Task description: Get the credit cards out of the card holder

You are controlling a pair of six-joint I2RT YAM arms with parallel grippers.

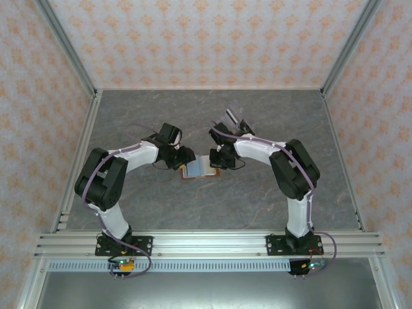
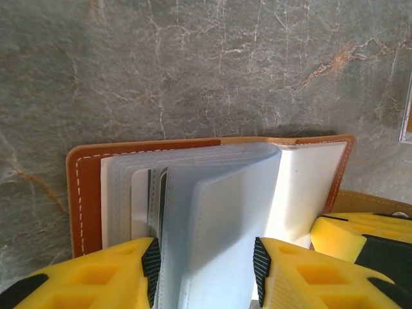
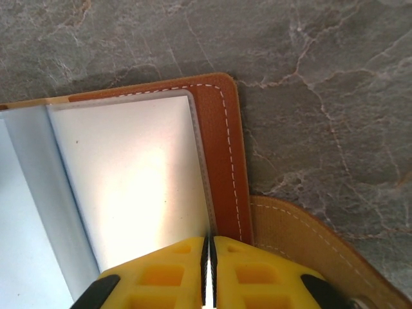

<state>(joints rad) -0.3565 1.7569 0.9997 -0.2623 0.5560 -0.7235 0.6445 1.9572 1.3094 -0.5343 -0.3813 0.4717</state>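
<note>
Since your left gripper point(image 2: 205, 270) is part open over a raised bunch of sleeve pages point(image 2: 219, 212), jaws roughly half wide and not pinching them, go light if you close: you'd be propping pages, not pulling. Right gripper point(image 3: 208, 257): jaws together, closed at the right side edge of the card holder's right page. Use it as the anchor, don't loosen. Holder lies open on the table point(image 3: 322, 77), mid-table between the two arms. Credit cards point(image 2: 140, 206) look tucked in pockets left of the raised bunch, only slim edges showing, none out. My read: tip the bunch rightward to bare one pocket mouth, then take a single card edge and slide it along the pocket. Risk: grabbing sleeve with card, or dragging the holder.
</note>
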